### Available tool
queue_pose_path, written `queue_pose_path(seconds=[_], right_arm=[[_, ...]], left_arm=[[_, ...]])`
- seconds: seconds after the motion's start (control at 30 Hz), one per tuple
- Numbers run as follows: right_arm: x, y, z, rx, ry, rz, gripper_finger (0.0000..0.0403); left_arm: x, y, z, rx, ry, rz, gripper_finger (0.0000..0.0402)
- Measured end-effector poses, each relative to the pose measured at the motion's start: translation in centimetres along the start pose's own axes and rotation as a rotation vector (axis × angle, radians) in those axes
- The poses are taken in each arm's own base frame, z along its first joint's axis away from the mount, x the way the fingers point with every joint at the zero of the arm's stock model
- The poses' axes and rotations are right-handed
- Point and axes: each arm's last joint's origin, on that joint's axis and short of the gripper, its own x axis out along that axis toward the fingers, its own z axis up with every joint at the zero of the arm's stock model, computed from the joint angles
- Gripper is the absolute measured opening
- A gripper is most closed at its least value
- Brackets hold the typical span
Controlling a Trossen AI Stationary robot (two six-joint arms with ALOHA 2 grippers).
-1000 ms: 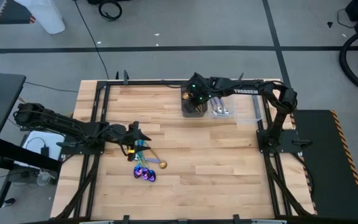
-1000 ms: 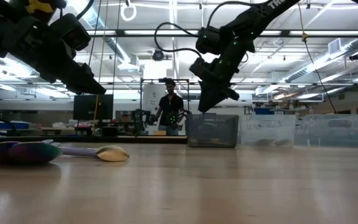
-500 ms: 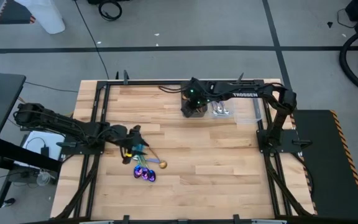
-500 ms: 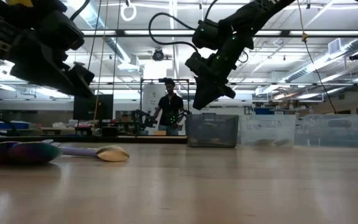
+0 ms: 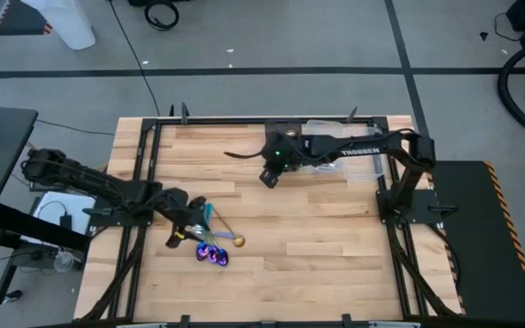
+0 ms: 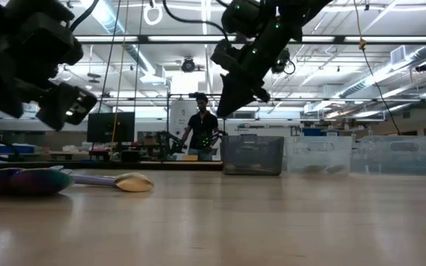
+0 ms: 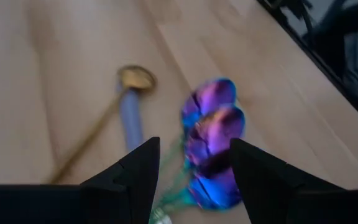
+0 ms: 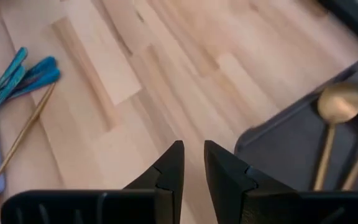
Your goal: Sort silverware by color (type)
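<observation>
The silverware lies in a loose pile on the wood at the near left. It holds purple-rainbow spoons (image 5: 212,255) (image 7: 211,134), teal utensils (image 5: 204,217) (image 8: 18,76) and a gold spoon (image 5: 237,241) (image 7: 135,77). My left gripper (image 5: 182,233) (image 7: 194,180) hovers open just above the pile, its fingers on either side of the purple spoons without touching them. My right gripper (image 5: 267,174) (image 8: 194,163) is raised near the dark bin (image 8: 284,155), its fingers almost together and empty. Two gold spoons (image 8: 337,106) lie in that bin.
The dark bin (image 6: 252,155) and two clear bins (image 6: 320,155) (image 6: 394,155) stand in a row at the far right, and one clear bin holds silver pieces (image 5: 328,153). Bare wood lies between the pile and the bins. A person (image 6: 202,129) stands in the room far behind the table.
My right gripper has left its place above the dark bin, moving toward the table's left edge and a little nearer, and rising. My left gripper has moved toward the near edge and down over the silverware pile. The silverware has not moved.
</observation>
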Motion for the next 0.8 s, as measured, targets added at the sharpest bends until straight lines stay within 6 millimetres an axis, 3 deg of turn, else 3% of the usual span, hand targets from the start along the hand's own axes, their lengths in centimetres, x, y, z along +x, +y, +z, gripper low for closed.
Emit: queue_pose_path(seconds=[0.3,0.47,0.8], right_arm=[[-2.3,2.3,0.7,-0.093,-0.166,-0.035,0.0073],[-2.8,3.9,1.0,-0.135,-0.249,0.008,0.0073],[-3.5,6.1,1.0,-0.221,-0.342,0.070,0.0073]], left_arm=[[0.3,-0.9,-0.7,-0.063,0.068,0.110,0.0203],[0.3,-0.9,-0.5,-0.124,0.050,0.198,0.0203],[0.1,-0.8,0.0,-0.158,0.045,0.214,0.0203]])
